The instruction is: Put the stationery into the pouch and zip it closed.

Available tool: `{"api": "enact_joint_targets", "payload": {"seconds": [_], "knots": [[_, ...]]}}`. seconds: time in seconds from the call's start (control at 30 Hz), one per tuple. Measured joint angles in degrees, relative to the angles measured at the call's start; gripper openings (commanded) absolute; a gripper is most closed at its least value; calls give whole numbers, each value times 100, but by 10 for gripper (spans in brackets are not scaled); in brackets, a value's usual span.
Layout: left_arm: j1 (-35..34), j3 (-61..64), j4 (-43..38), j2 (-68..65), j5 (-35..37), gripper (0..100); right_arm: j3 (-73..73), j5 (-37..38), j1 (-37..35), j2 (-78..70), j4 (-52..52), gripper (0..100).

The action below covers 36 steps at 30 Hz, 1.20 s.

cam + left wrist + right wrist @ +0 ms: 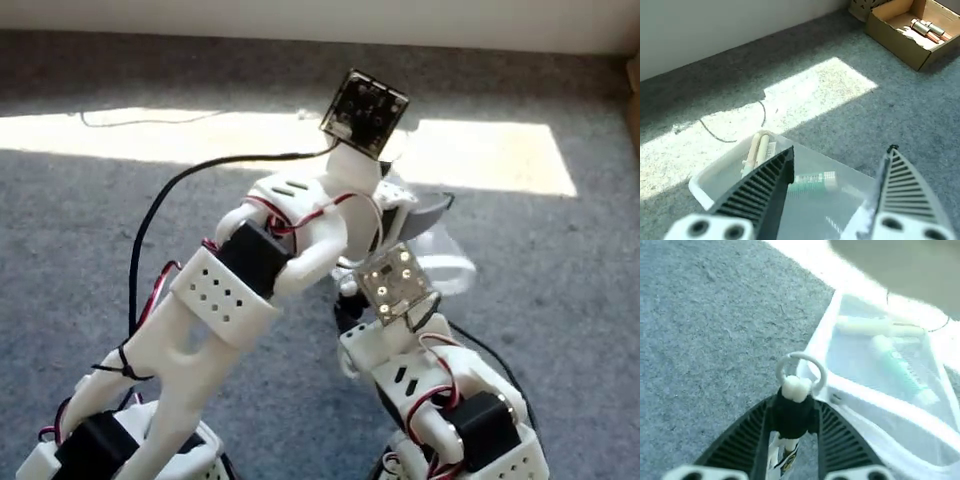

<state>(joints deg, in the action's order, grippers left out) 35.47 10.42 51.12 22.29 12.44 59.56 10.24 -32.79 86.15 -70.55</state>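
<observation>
Floor: grey carpet (920, 110) throughout. A sunlit patch (805, 95) lies on it just beyond the tips of the left claw (840, 149). A thin dark wire (763, 114) curls across that patch, ahead of the claw. Well apart from the claw, farther out and to one side, stands an open cardboard box (890, 32) holding copper-coloured cylinders (925, 27). A pale wall (715, 25) bounds the carpet beyond.

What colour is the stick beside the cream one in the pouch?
That stick is green, clearest in the right wrist view.
</observation>
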Motion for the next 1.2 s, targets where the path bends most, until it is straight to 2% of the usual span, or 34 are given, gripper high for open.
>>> {"api": "enact_joint_targets", "payload": {"seconds": [0.27,0.47,0.87,1.0,1.2], "knots": [[-132,-35,0,0,35,277,0,9,0,0,0,11],[-897,-527,185,0,-149,274,0,9,0,0,0,11],[-1952,-1943,2602,0,-1749,274,0,9,18,0,0,11],[-2119,-2286,3420,0,-2321,276,0,9,290,0,0,11],[-2163,-2207,3903,747,-2567,277,0,9,721,9,35,11]]}}
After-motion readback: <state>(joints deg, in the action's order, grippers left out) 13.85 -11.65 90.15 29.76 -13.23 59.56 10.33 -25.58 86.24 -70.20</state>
